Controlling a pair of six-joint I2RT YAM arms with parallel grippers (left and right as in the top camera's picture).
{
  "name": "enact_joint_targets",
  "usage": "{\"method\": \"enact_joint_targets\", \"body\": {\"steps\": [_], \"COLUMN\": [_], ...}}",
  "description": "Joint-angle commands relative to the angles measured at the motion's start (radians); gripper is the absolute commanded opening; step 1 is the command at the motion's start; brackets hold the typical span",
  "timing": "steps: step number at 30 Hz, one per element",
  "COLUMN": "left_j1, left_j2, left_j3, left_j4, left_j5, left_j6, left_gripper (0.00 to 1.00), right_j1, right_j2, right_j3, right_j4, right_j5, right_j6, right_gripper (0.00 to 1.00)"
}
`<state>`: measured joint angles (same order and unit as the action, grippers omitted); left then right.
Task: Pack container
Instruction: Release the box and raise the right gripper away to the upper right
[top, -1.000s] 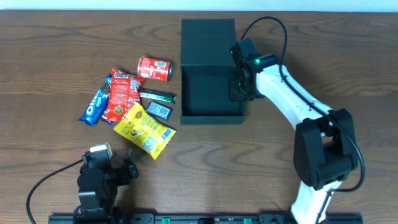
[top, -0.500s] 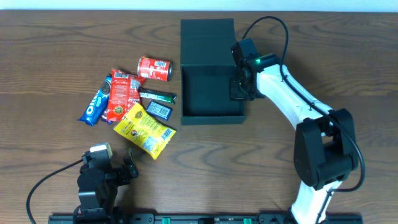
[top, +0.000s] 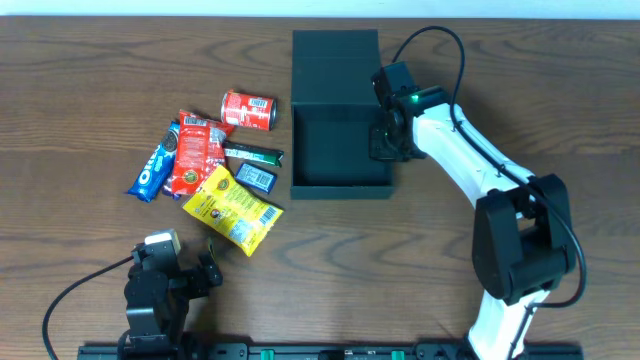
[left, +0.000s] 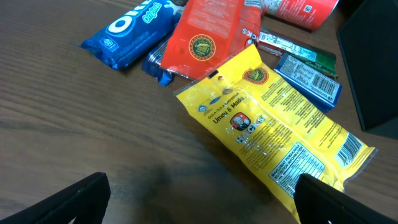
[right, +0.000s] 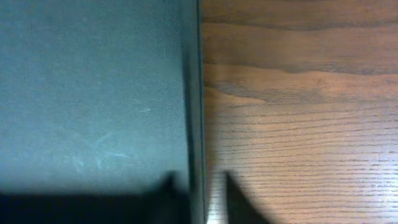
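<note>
Black cardboard container (top: 340, 150) sits lid-open and empty, apparently squared up for loading. Right gripper (right: 200, 194) straddles its right wall, jaws slightly parted, clamping nothing. Left gripper (left: 205, 202), spread wide and empty, faces the yellow snack packet (left: 273, 130) left of the container, probably the first pick.

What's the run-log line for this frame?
right gripper: open astride container right wall | left gripper: open, idle | snacks: outside container

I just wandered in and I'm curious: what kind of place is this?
Likely a robotics lab test bench: two robot arms at a wooden table, with snack packets and a black box laid out for packing.
</note>
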<state>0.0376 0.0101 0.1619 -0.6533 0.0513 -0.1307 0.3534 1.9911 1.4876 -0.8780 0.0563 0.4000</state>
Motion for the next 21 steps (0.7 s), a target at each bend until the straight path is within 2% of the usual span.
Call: {"method": "enact_joint_targets", "body": {"steps": [1, 6, 9, 14, 21], "left_j1": [0.001, 0.001, 0.001, 0.001, 0.001], "left_j2": [-0.006, -0.006, -0.006, -0.006, -0.006], "left_j3": [-0.005, -0.005, -0.005, -0.005, -0.005], "left_j4": [-0.008, -0.008, -0.008, -0.008, -0.009], "left_j5": [-0.010, -0.010, -0.010, -0.010, -0.011], "left_j6": [-0.001, -0.001, -0.001, -0.001, 0.000], "left_gripper": [0.96, 0.95, 0.96, 0.95, 0.95], "right_j1": [-0.012, -0.014, -0.014, -0.034, -0.090], "right_j2": [0.020, -0.017, -0.101, -0.233, -0.307], "right_j3": [-0.012, 0.061, 0.184, 0.276, 0.277], "right_j4": [0.000, -0.070, -0.102, -0.006, 0.100], "right_j5": [0.019, 0.019, 0.035, 0.067, 0.067], "right_j6": [-0.026, -0.043, -0.103, -0.228, -0.260], "right_gripper": [0.99, 0.99, 0.99, 0.99, 0.99]}}
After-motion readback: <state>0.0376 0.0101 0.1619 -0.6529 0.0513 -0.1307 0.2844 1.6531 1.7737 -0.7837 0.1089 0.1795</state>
